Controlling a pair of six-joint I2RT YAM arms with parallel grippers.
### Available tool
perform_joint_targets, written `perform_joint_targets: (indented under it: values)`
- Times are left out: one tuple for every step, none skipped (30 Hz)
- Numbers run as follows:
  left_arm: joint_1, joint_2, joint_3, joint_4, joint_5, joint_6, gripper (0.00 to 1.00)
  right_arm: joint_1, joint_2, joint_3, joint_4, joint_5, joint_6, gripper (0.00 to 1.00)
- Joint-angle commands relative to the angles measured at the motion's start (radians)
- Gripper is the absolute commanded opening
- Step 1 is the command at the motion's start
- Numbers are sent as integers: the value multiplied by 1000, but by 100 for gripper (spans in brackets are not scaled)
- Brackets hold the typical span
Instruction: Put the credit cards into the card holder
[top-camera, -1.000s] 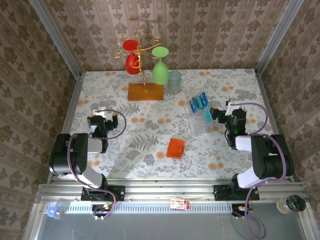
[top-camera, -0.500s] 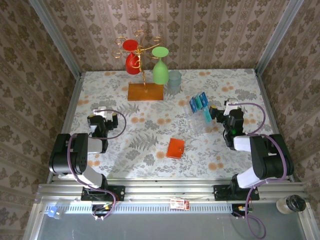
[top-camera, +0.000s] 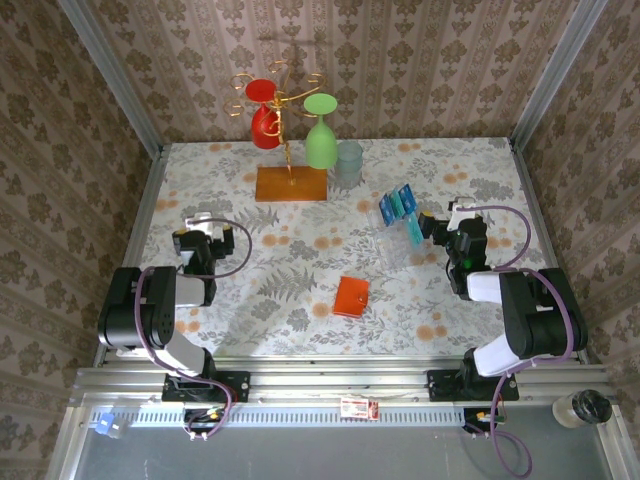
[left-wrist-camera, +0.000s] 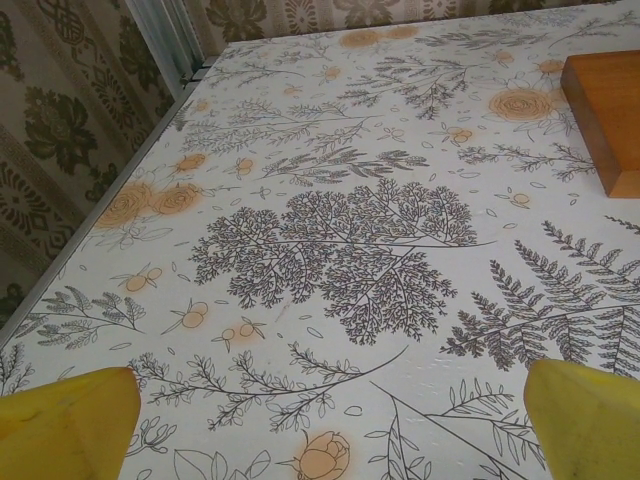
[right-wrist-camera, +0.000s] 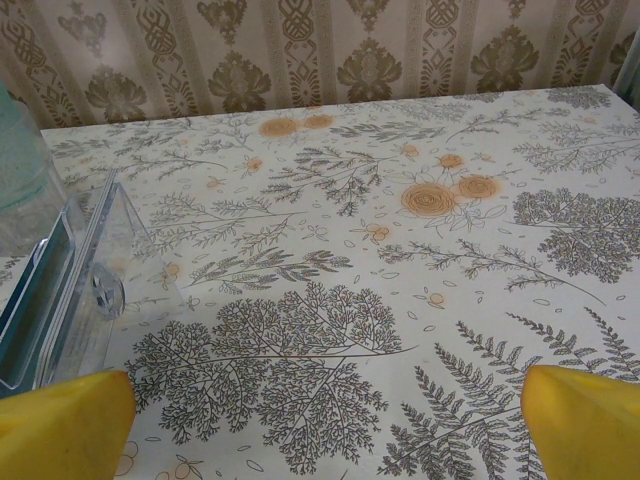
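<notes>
Left gripper (left-wrist-camera: 325, 428) open wide, yellow fingertips (left-wrist-camera: 65, 420) far apart, nothing between them, low over bare floral table (top-camera: 470, 330) near its left edge. Right gripper (right-wrist-camera: 322, 428) also open wide and empty, fingertips (right-wrist-camera: 585, 420) spread, near the table's right edge, just beside the clear plastic rack (right-wrist-camera: 105, 270), which sits to its left; cannot tell if it touches. Credit cards (top-camera: 398, 206) stand on edge in that rack, in the right half of the table towards the far edge: several bright blue ones at the far end, a teal one (top-camera: 415, 232) at the end closer to the arms. Exact count unclear. Card holder (top-camera: 351, 296) is an orange-red square wallet, folded shut, lying flat near the middle of the table towards the near edge, well apart from both grippers and from the rack. At the far edge: wooden base (top-camera: 291, 184) with gold wire stand (top-camera: 285, 95), red glass (top-camera: 264, 112) and green glass (top-camera: 320, 132) hung upside down on it, and a clear tumbler (top-camera: 349, 163) just right of the base.
</notes>
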Motion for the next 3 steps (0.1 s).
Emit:
perform_joint_targets:
  values:
    - [3,-7,6,35,-16,-3,100,4,23,-4,-42,34,-36,100]
    - [2,-8,4,37,-16,-2,100,4,20,-9,-34,32,-36,100]
    - [0,-6,7,36,-12,0,100,4,19,-8,-33,32,-37,100]
